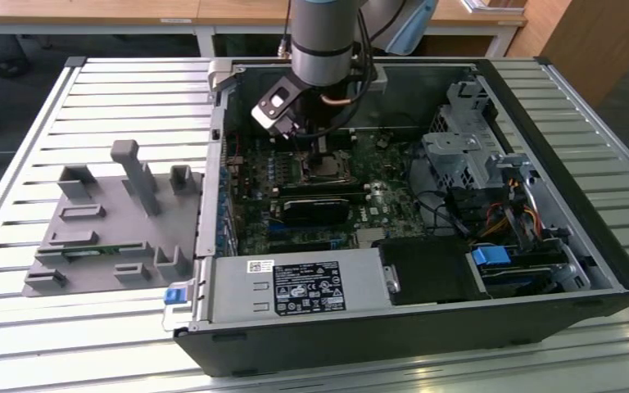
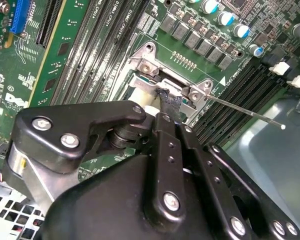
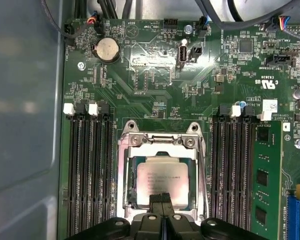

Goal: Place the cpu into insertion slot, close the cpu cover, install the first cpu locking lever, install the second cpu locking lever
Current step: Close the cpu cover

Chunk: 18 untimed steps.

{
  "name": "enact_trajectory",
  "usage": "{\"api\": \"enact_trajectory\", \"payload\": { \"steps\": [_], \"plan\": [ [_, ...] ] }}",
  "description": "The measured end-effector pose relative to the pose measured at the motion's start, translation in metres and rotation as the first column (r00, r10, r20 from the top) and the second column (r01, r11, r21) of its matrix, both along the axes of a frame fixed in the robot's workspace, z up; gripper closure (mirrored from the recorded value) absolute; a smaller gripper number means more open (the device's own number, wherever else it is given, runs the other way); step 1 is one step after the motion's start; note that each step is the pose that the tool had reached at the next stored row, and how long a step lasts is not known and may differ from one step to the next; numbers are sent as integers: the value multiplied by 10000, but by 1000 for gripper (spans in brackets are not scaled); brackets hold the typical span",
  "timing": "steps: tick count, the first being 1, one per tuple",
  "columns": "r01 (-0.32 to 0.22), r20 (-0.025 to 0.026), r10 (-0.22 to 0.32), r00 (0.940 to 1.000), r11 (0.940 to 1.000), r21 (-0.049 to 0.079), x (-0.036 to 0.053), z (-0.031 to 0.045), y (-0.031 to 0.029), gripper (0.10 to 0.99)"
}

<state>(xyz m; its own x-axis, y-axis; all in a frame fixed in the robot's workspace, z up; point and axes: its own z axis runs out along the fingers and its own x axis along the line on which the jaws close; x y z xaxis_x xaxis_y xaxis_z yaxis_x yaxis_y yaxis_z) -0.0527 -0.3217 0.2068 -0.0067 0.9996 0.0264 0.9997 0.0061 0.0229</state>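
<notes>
Nearest us in both wrist views is the black, bolted metal gripper [image 3: 162, 198]. Its fingers [image 2: 168, 102] are pressed together with nothing between them, and their tips rest at the edge of the insertion slot [image 3: 121, 180], the square metal-rimmed socket we take as our landmark.

Around that slot, from the largest thing down: the pale slatted metal table [image 1: 96, 90] carries the open black computer case [image 1: 402, 336], and the slot sits in the case's green circuit board [image 3: 155, 85]. Over the slot lies the thin silvery cpu cover [image 3: 163, 151], flat as far as we can judge. Through its window we see the square grey-topped cpu [image 3: 162, 175] seated in the slot. One thin steel locking lever [image 2: 245, 111] juts away from the slot's corner, unlatched.

We judge the risk to lie there. With that lever free, nothing clamps the cover, so if the fingertips slide off its narrow edge it may spring up, or the tips may scrape the cpu.
</notes>
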Motion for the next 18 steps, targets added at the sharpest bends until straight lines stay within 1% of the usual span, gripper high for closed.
{"api": "enact_trajectory", "payload": {
  "steps": [13, 18],
  "plan": [
    [1, -2, -1, 10000, 10000, -4, 2, -58, 0, 980],
    [1, 6, -1, 10000, 10000, 2, 47, -67, 1, 980]
  ]
}}
